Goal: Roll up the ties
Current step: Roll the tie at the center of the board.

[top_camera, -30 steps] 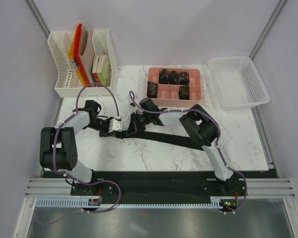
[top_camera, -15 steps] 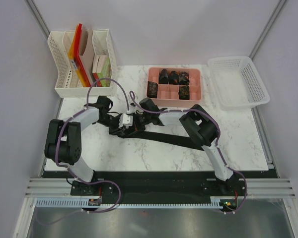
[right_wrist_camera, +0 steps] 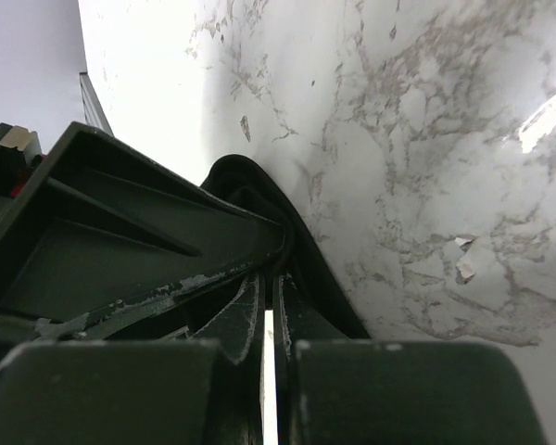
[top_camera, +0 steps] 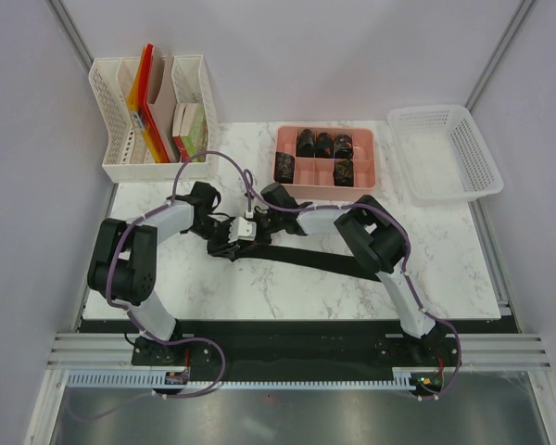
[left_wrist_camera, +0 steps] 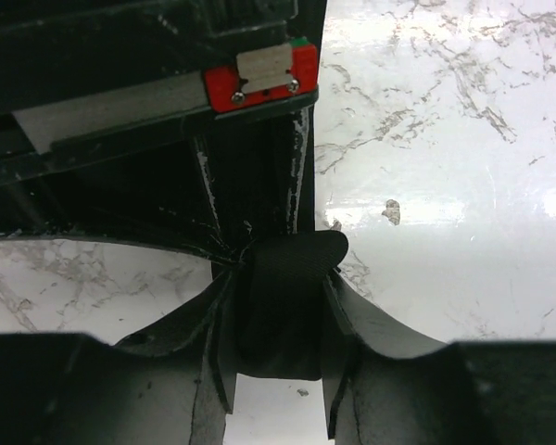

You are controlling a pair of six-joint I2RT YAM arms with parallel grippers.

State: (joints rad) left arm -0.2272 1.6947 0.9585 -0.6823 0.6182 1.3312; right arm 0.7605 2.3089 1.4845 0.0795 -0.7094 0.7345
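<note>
One blackish tie [top_camera: 326, 262] lies flat across the middle of the marble table, running from both grippers toward the right arm's base. My left gripper [top_camera: 232, 244] is closing on a folded part of the tie [left_wrist_camera: 283, 320] at its left end. My right gripper [top_camera: 257, 233] sits right against it, its fingers almost closed on the tie's thin edge [right_wrist_camera: 308, 261]. In the left wrist view the right gripper's body with a red tag [left_wrist_camera: 259, 79] fills the top. Several rolled ties [top_camera: 323, 146] sit in a pink tray [top_camera: 326, 131].
A white file organizer [top_camera: 153, 107] with folders stands at the back left. An empty white basket [top_camera: 445, 153] stands at the back right. The pink tray is just behind the right gripper.
My left arm has swung right along the table and now meets the right gripper at the tie's left end. The right arm and the tie have hardly moved.
</note>
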